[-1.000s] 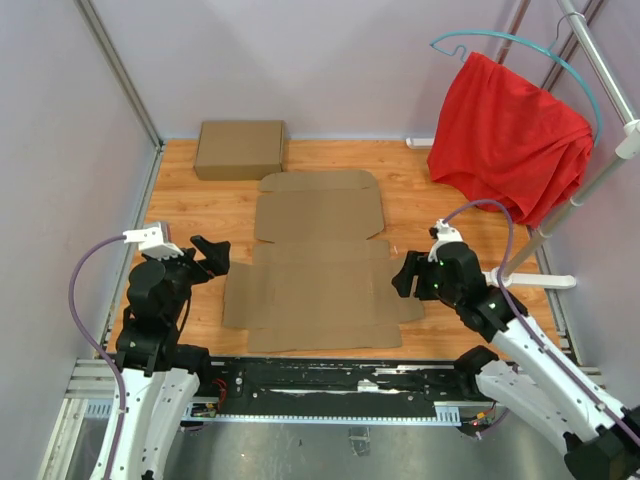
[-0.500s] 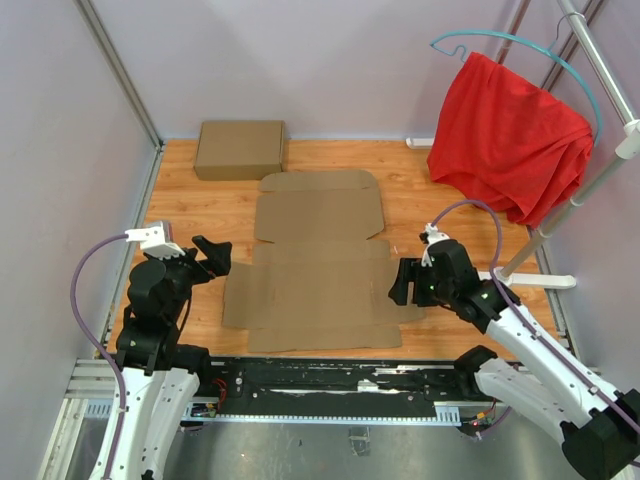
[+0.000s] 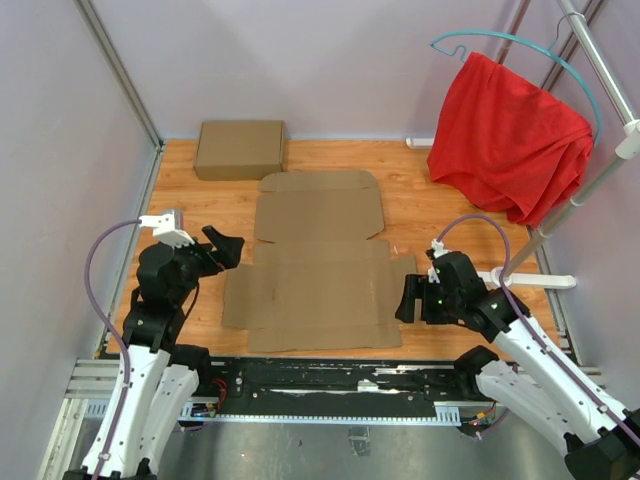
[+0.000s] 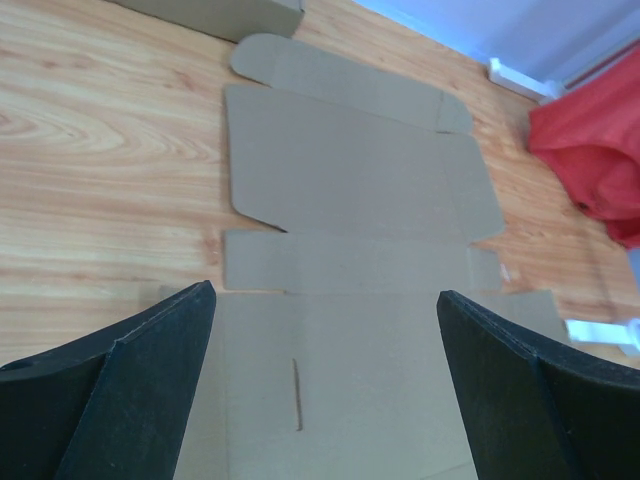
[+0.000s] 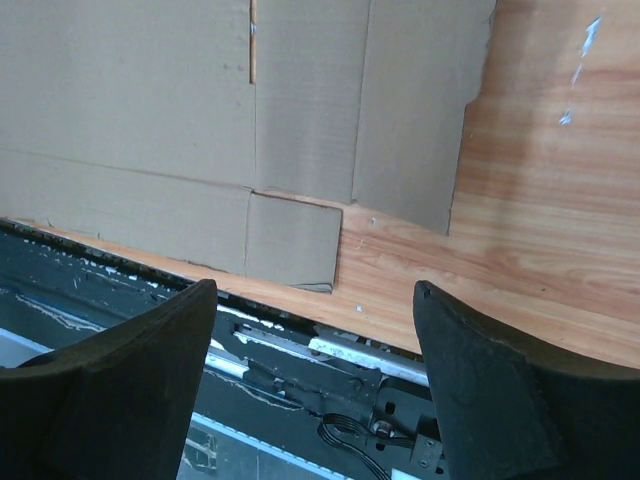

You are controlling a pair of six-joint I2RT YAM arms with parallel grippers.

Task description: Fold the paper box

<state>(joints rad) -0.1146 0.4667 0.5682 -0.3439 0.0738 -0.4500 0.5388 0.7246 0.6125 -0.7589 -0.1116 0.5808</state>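
Note:
The paper box (image 3: 318, 265) lies flat and unfolded on the wooden table, a brown die-cut cardboard sheet with flaps. It fills the left wrist view (image 4: 350, 250) and its near right corner shows in the right wrist view (image 5: 200, 120). My left gripper (image 3: 226, 248) is open and empty, just off the sheet's left edge; in its own view (image 4: 325, 380) it hovers above the left flap. My right gripper (image 3: 408, 298) is open and empty at the sheet's right flap, near the table's front edge (image 5: 400, 330).
A fully formed flat brown box (image 3: 240, 149) lies at the back left. A red cloth (image 3: 508, 135) hangs on a hanger from a rack at the right. A black rail (image 3: 330, 380) runs along the table's near edge.
My right gripper has moved down towards the near edge, along the sheet's right flap. My left gripper has shifted slightly right. The sheet has not moved.

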